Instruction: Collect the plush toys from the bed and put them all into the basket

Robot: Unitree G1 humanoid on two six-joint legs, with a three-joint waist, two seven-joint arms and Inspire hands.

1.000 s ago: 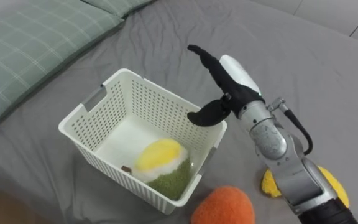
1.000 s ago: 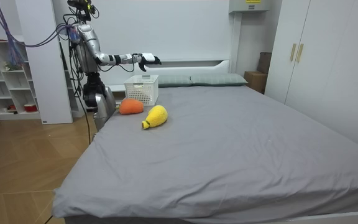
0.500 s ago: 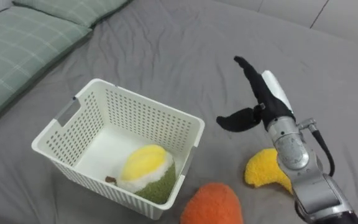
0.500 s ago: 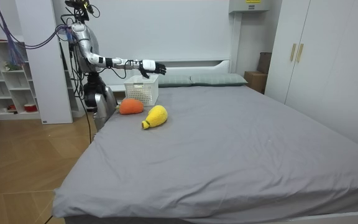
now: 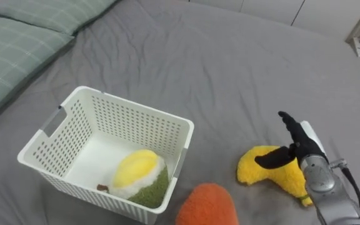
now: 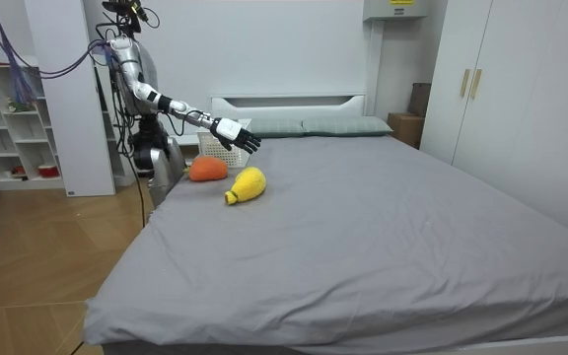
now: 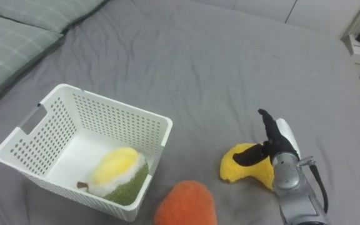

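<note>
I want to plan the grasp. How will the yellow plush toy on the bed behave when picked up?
Probably soft and squashy: the yellow plush toy looks fuzzy and stuffed. Likely light for its size. Its curved body lies flat on the bed, by the open right hand, so rolling seems unlikely.

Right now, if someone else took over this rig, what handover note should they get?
Right hand: open, fingers spread, hovering over the yellow plush toy and holding nothing. The room view shows it clear of the toy.
Things: white basket on the grey bed, with a yellow-green plush toy inside. An orange plush toy lies on the bed beside the basket.
Done: one toy is in the basket.
Left: grasp the yellow toy and drop it in the basket, then do the same with the orange one.
</note>
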